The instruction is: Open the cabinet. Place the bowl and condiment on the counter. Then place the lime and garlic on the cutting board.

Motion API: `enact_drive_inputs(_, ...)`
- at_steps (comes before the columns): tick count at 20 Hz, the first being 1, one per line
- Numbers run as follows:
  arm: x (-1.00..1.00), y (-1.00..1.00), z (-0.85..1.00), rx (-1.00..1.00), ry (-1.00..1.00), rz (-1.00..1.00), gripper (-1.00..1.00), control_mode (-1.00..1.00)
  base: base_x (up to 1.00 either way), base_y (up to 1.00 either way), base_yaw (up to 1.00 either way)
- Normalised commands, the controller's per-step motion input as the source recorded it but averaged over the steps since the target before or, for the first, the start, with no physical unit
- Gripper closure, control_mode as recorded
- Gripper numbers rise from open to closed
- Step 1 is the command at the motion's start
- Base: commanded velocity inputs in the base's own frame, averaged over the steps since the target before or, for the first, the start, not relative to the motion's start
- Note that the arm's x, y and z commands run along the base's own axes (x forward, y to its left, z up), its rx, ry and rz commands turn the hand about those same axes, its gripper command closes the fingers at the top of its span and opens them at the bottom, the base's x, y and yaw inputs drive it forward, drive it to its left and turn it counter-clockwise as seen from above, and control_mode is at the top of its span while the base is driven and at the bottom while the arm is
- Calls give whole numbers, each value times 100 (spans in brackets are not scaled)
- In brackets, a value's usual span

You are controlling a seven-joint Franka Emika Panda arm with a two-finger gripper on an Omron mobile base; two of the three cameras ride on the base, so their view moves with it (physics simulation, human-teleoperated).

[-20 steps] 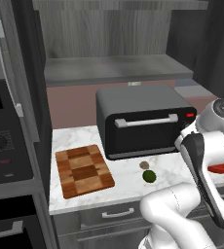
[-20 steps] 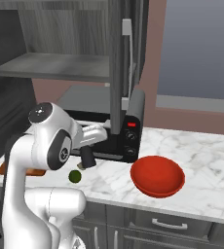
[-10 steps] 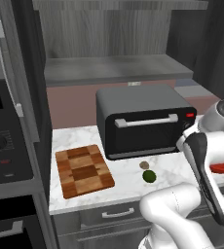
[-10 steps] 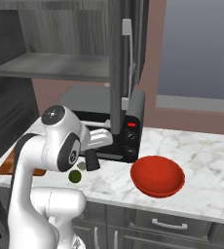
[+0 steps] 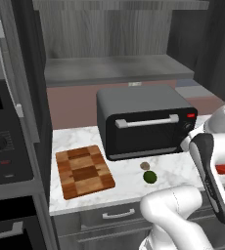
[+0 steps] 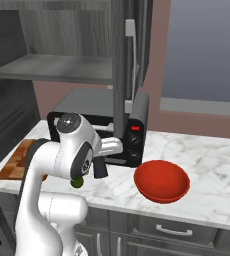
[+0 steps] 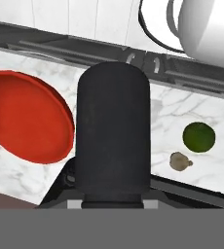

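Over the counter [image 7: 221, 116], claw [image 7: 113, 192] (gripping condiment [image 7: 113, 131]).

A white marble tabletop [image 5: 129, 178] carries a chequered cutting board [image 5: 83, 171] at lower left of the left base view, a black toaster oven [image 5: 144, 122] at centre, and a lime [image 5: 150, 177] beside the garlic [image 5: 145, 166]. A red bowl [image 6: 161, 180] rests at lower right in the right base view.
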Motion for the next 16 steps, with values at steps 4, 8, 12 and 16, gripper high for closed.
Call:
enact_drive_inputs(4,0,-3,-36,6,-15,0,100,-100,0,0,0)
enact_drive_inputs(8,0,0,-35,6,-15,0,100,-100,0,0,0)
enact_drive_inputs(12,0,3,-34,4,-14,0,100,-100,0,0,0)
enact_drive_inputs(16,0,22,-34,2,-10,-3,100,-100,0,0,0)
